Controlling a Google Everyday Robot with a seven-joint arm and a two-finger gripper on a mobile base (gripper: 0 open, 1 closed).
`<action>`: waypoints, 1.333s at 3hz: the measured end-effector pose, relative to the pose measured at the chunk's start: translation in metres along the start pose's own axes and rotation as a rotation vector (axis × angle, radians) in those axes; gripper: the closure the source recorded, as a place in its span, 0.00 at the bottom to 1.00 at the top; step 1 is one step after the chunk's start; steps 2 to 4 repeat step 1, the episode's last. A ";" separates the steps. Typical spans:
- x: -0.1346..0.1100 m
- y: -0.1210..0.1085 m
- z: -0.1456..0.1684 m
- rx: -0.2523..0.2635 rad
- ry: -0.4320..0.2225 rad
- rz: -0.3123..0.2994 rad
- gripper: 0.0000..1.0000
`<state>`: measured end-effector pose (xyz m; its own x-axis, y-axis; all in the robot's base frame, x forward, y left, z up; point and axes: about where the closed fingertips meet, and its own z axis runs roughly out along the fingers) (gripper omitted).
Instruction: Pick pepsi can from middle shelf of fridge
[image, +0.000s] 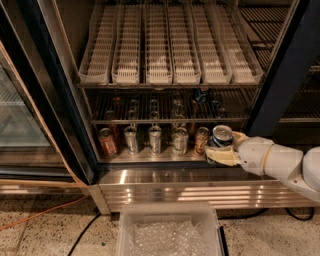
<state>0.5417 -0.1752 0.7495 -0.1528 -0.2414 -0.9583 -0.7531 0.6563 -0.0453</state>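
Gripper (223, 146) at the right near edge of the fridge (60, 100) opening, its two pale fingers closed around the pepsi can (222, 134). The can is tilted with its silver top toward the camera and sits just right of the row of cans (155, 141) on the steel floor (150, 156). It is held about level with and nearer than the middle shelf (150, 121), a wire rack under the white trays (170, 50); a clear bin (170, 227) stands on the ground nearest the viewer.
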 end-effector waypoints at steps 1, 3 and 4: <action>0.000 0.000 0.000 0.000 0.000 0.000 1.00; 0.000 0.000 0.000 0.000 0.000 0.000 1.00; 0.000 0.000 0.000 0.000 0.000 0.000 1.00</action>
